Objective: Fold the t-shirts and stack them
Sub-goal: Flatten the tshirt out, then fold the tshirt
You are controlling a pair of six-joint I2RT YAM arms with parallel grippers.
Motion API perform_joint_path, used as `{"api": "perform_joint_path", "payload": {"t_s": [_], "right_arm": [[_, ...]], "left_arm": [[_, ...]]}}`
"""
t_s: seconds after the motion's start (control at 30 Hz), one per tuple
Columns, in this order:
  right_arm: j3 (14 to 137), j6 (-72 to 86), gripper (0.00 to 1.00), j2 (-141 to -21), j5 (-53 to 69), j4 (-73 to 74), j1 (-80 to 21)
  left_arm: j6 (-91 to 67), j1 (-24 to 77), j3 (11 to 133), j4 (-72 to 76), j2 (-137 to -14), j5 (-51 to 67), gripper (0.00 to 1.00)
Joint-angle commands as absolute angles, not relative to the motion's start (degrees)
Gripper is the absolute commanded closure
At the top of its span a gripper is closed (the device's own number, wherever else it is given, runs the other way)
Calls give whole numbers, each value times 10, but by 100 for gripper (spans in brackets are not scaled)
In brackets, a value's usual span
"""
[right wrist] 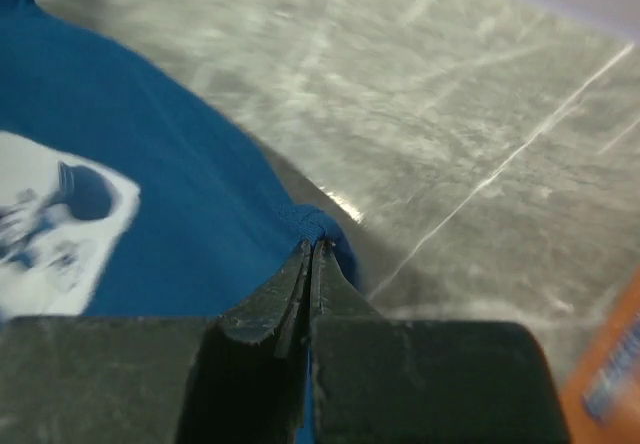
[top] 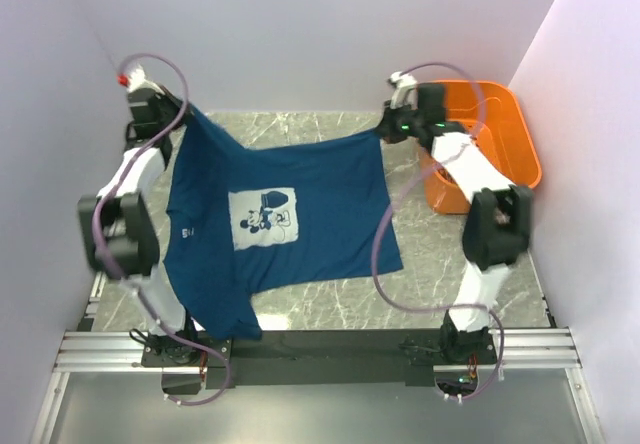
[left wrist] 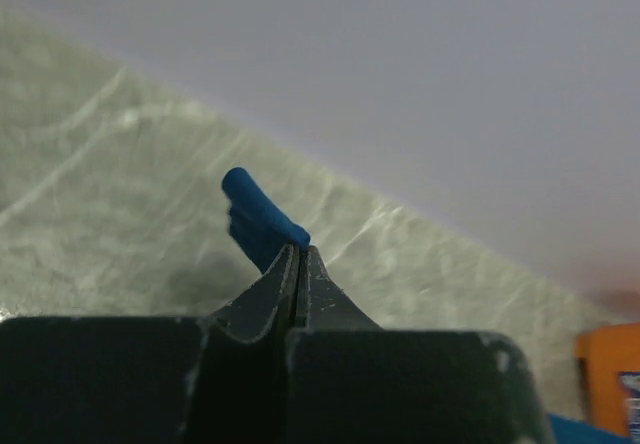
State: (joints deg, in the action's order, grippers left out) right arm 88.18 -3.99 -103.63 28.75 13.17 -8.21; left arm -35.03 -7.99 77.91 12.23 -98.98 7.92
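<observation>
Top view: t-shirt (top: pixel 330 234) is held stretched by two far corners, print up, over the desk (top: pixel 460 264). Left wrist: left jaws are pressed shut on a t-shirt (left wrist: pixel 262 222) corner. Right wrist: right jaws pinch its edge. Lowering is best done evenly, with the tension matched, so it is laid flat

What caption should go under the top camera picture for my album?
Left hand and right hand hold the navy t-shirt spread over the table.

Top view looks down; wrist views closely share t-shirt (top: pixel 330 194).
</observation>
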Motion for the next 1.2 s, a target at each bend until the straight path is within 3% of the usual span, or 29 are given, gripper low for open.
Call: {"api": "perform_joint_path", "payload": {"t_s": [0.0,0.1,0.33,0.8,1.17], "right_arm": [[966,-32,100,-1115,160,90,-118],[1031,-6,100,-1174,67,82,-131],[1074,23,100,-1241,1,48,-129],[1100,26,100,-1259,93,70,-107],[1066,29,100,-1239,131,71,-102]], "left_arm": [[-360,-79,844,128,-1076,86,99],[-366,-79,895,99,-1139,63,99],[-342,-80,994,53,-1224,29,99],[-320,-83,986,121,-1207,95,99],[-293,-83,901,143,-1145,133,99]]}}
